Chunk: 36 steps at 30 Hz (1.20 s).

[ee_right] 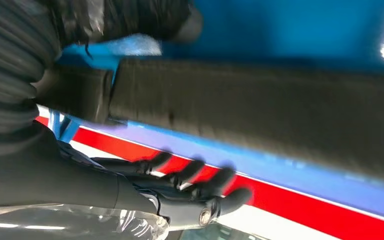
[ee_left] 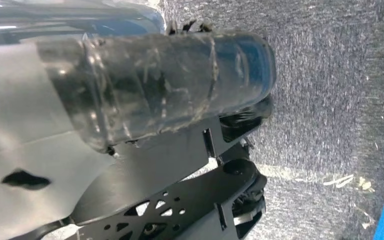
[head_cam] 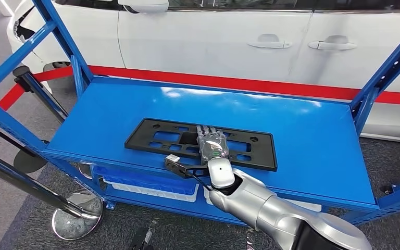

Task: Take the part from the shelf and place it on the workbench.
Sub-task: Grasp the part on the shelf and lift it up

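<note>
The part [head_cam: 151, 136], a flat black plastic frame with cut-outs, lies flat on the blue shelf [head_cam: 302, 140], near its front edge. My right hand [head_cam: 212, 147] reaches in from the front, its fingers stretched out over the middle of the part. In the right wrist view the part's dark bar [ee_right: 260, 115] runs between the thumb [ee_right: 130, 20] and the straight, spread fingers [ee_right: 200, 180], with a gap on the finger side. My left hand [ee_left: 155, 85] hangs low over grey carpet, wrapped in clear film, and its fingers are hidden.
Blue shelf uprights [head_cam: 57, 31] stand at the left and right ends. A white car [head_cam: 213, 36] and a red barrier belt [head_cam: 239, 83] lie behind the shelf. A stanchion with a chrome base [head_cam: 76, 211] stands at the front left. White bins [head_cam: 151, 187] sit on the level below.
</note>
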Each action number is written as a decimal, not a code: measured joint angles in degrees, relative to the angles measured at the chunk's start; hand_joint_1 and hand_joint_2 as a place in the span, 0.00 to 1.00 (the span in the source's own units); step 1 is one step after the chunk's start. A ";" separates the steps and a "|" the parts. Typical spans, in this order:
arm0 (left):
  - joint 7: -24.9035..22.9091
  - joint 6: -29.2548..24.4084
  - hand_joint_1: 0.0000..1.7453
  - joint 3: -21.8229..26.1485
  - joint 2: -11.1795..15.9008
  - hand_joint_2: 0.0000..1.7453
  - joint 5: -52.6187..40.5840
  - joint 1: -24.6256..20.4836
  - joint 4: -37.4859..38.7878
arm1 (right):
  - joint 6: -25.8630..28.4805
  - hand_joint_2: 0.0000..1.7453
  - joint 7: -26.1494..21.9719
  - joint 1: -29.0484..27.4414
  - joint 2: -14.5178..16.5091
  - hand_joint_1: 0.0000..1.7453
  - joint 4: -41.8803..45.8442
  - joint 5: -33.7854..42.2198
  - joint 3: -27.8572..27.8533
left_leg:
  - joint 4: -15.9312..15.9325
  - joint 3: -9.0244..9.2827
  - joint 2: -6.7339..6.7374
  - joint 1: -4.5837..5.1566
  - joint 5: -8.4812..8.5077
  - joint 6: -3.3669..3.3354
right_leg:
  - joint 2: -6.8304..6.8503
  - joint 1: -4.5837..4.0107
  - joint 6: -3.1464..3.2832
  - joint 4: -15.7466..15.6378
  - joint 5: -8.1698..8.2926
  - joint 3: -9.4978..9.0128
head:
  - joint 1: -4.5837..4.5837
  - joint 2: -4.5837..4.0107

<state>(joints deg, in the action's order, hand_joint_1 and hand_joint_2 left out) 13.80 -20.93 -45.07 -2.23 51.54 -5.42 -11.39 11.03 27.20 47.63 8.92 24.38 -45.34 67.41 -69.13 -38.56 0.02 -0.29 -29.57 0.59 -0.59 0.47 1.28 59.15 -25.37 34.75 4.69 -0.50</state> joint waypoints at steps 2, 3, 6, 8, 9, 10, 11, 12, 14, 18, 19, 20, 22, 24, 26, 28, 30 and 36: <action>0.02 -0.01 0.00 -0.02 0.11 0.00 0.00 -0.09 0.00 | -0.03 1.00 -0.04 0.04 -0.32 1.00 0.00 -0.12 -0.02 | 7.64 3.82 -0.03 0.17 2.76 -0.43 | -0.07 -0.08 -0.15 0.03 0.05 0.04 | -0.03 0.00; 0.05 -0.01 0.00 -0.06 0.15 0.00 0.00 -0.14 0.00 | -0.01 1.00 -0.08 0.09 -0.46 1.00 0.01 -0.17 -0.03 | 9.97 4.96 -0.06 0.31 3.27 -0.63 | -0.09 -0.14 -0.35 0.00 0.14 0.13 | -0.03 0.00; 0.12 -0.03 0.00 -0.18 0.32 0.00 0.02 -0.05 0.00 | 0.12 1.00 -0.16 0.12 -0.82 1.00 0.01 -0.33 -0.08 | 11.45 5.50 -0.11 0.49 3.44 -1.24 | -0.15 -0.24 -1.17 -0.30 0.44 0.31 | -0.08 0.00; 0.14 -0.05 0.00 -0.21 0.43 0.00 0.04 -0.02 0.00 | 0.19 1.00 -0.18 0.10 -1.04 1.00 0.02 -0.40 -0.09 | 12.33 5.89 0.08 0.27 3.97 -1.95 | -0.10 -0.27 -1.69 1.01 -0.68 0.90 | -0.16 0.00; 0.15 -0.05 0.00 -0.23 0.44 0.00 0.04 -0.07 0.00 | 0.20 1.00 -0.19 0.08 -1.15 1.00 0.02 -0.41 -0.10 | 12.70 6.04 0.18 0.15 4.20 -2.30 | -0.05 -0.30 -1.89 3.20 -2.07 1.88 | -0.21 0.00; 0.18 -0.05 0.00 -0.28 0.44 0.00 0.05 -0.13 0.00 | 0.22 1.00 -0.20 -0.04 -1.25 1.00 0.02 -0.41 -0.10 | 12.76 6.03 0.25 0.22 4.28 -2.46 | 0.01 -0.27 -2.00 6.45 -3.80 3.33 | -0.26 0.00; 0.19 -0.11 0.00 -0.33 0.45 0.00 0.06 -0.16 0.00 | 0.27 1.00 -0.21 -0.20 -1.34 1.00 0.02 -0.40 -0.12 | 12.70 5.93 0.26 0.24 4.30 -2.58 | 0.02 -0.26 -2.11 10.19 -5.44 5.03 | -0.31 0.00; 0.20 -0.23 0.00 -0.37 0.45 0.00 0.09 -0.14 0.00 | 0.40 1.00 -0.22 -0.37 -1.44 1.00 0.02 -0.40 -0.14 | 12.61 5.83 0.26 0.26 4.29 -2.63 | 0.03 -0.23 -2.21 13.25 -6.42 6.48 | -0.30 0.00; 0.26 -0.62 0.00 -0.41 0.43 0.00 0.17 -0.04 0.00 | 0.91 1.00 -0.39 -0.57 -1.61 1.00 0.02 -0.43 -0.19 | 12.30 5.71 0.24 0.24 4.16 -2.61 | 0.07 -0.04 -2.40 13.97 -5.42 6.80 | -0.31 0.00; 0.91 -0.96 0.00 -0.46 0.31 0.00 0.48 0.01 0.00 | 3.41 1.00 -2.35 -0.76 -1.80 1.00 0.41 -0.16 -0.59 | 10.71 5.06 -0.09 0.31 3.34 -1.84 | 0.23 0.33 -2.31 2.00 -0.55 0.83 | -0.31 0.00; 1.20 -0.99 0.00 -0.46 0.31 0.00 0.56 0.04 0.00 | 4.51 1.00 -3.35 -0.90 -1.85 1.00 0.62 0.05 -0.85 | 10.42 4.77 -0.15 0.38 3.25 -1.55 | 0.21 0.21 -2.06 1.09 -0.64 0.48 | -0.27 0.00; 1.52 -1.03 0.00 -0.47 0.32 0.00 0.61 0.08 0.00 | 5.87 1.00 -4.48 -1.08 -1.90 1.00 0.82 0.24 -1.16 | 10.28 4.56 -0.19 0.42 3.28 -1.28 | 0.16 0.03 -1.74 0.98 -0.67 0.48 | -0.22 0.00; 2.19 -1.11 0.00 -0.48 0.34 0.00 0.66 0.19 0.00 | 9.08 1.00 -6.74 -1.39 -2.02 1.00 1.35 0.60 -1.86 | 10.10 4.39 -0.18 0.25 3.08 -0.82 | 0.10 0.03 -1.05 0.89 -0.42 0.60 | -0.16 0.00; 2.92 -1.45 0.00 -0.48 0.36 0.00 0.60 0.22 0.00 | 12.99 1.00 -8.82 -1.47 -2.12 1.00 2.21 1.07 -2.69 | 7.13 3.12 -0.16 0.10 1.13 -0.31 | 0.08 0.19 -0.43 0.62 -0.22 0.43 | 0.01 0.00; 3.62 -2.29 0.00 -0.49 0.37 0.00 0.53 0.23 0.00 | 17.28 1.00 -10.65 -1.66 -2.29 1.00 3.37 1.64 -3.85 | 0.08 -0.08 -0.14 0.00 -2.29 0.13 | 0.05 0.11 -0.12 0.56 -0.18 0.36 | 0.17 0.00; 4.29 -3.45 0.00 -0.50 0.36 0.25 0.50 0.31 0.00 | 21.08 1.00 -12.08 -2.04 -2.62 1.00 4.75 2.10 -5.06 | -5.56 -2.82 -0.14 -0.05 -3.95 0.26 | 0.01 -0.03 -0.04 0.57 -0.20 0.35 | 0.16 0.00; 4.83 -4.33 0.00 -0.50 0.36 0.75 0.50 0.36 0.00 | 23.45 1.00 -12.90 -2.33 -3.06 1.00 6.38 2.35 -6.05 | -3.12 -1.66 -0.14 -0.05 -1.59 0.05 | -0.10 -0.09 -0.03 0.58 -0.20 0.27 | 0.16 0.00; 6.46 -6.30 0.00 -0.56 0.41 1.00 0.62 0.26 0.01 | 26.78 1.00 -13.47 -4.02 -4.68 1.00 13.37 -0.40 -8.97 | 10.64 4.94 -0.29 0.55 3.22 -1.26 | -0.24 -0.19 -1.13 0.34 0.19 0.54 | 0.10 0.00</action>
<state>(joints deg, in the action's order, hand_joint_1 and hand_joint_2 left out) 20.26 -27.24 -45.63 -1.82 52.16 -5.16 -11.38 37.81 13.73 43.62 4.25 37.75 -45.74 58.44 -58.49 -33.62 -0.27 0.26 -26.36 -0.67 -0.83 0.28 0.16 59.50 -25.19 35.29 4.79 -0.50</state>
